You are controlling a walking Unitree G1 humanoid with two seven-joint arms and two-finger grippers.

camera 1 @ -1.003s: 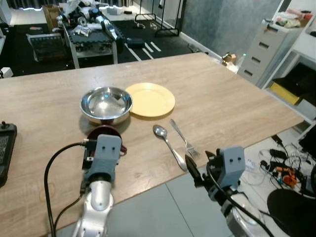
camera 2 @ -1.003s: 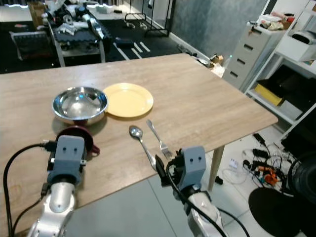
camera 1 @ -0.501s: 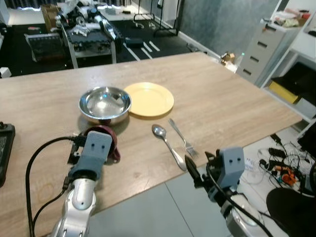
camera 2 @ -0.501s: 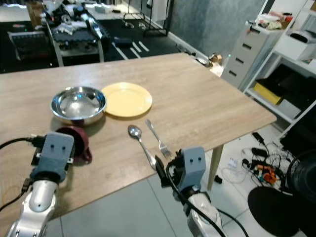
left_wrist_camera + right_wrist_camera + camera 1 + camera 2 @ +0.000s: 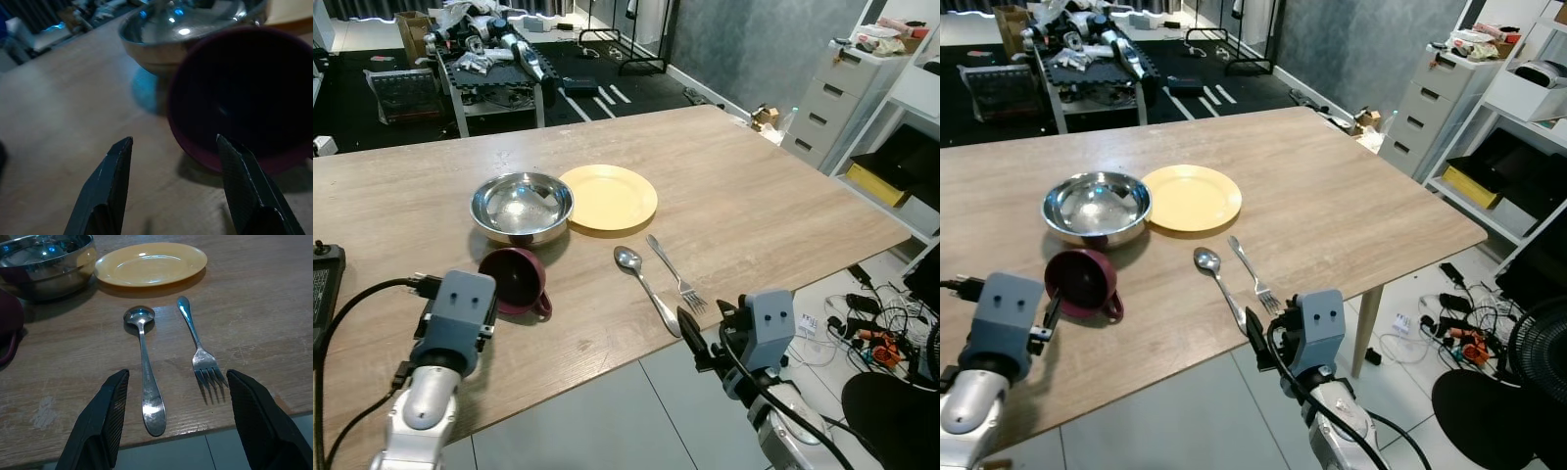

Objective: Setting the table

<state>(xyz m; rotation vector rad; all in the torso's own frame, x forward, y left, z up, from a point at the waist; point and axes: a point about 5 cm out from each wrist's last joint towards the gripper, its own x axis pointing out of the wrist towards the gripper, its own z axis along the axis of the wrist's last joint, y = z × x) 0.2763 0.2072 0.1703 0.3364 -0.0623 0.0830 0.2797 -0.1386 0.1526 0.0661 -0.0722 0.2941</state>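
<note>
A maroon cup (image 5: 514, 279) with its handle to the right stands on the wooden table (image 5: 764, 206), just in front of a steel bowl (image 5: 522, 206). A yellow plate (image 5: 608, 197) lies right of the bowl. Nearer the front edge lie a spoon (image 5: 641, 289) and a fork (image 5: 674, 271), side by side. My left gripper (image 5: 173, 142) is open, a short way back from the cup (image 5: 244, 98) and apart from it. My right gripper (image 5: 177, 377) is open at the table's front edge, with the spoon (image 5: 145, 377) and fork (image 5: 200, 352) ahead of it.
A black device (image 5: 323, 284) sits at the table's left edge. Behind the table stands a cluttered bench (image 5: 489, 59). Grey drawers (image 5: 832, 108) and shelves are at the right, with cables (image 5: 871, 328) on the floor below.
My left arm has drawn back toward me and to the left, uncovering the maroon cup, which stays on the table. The right arm has barely moved.
</note>
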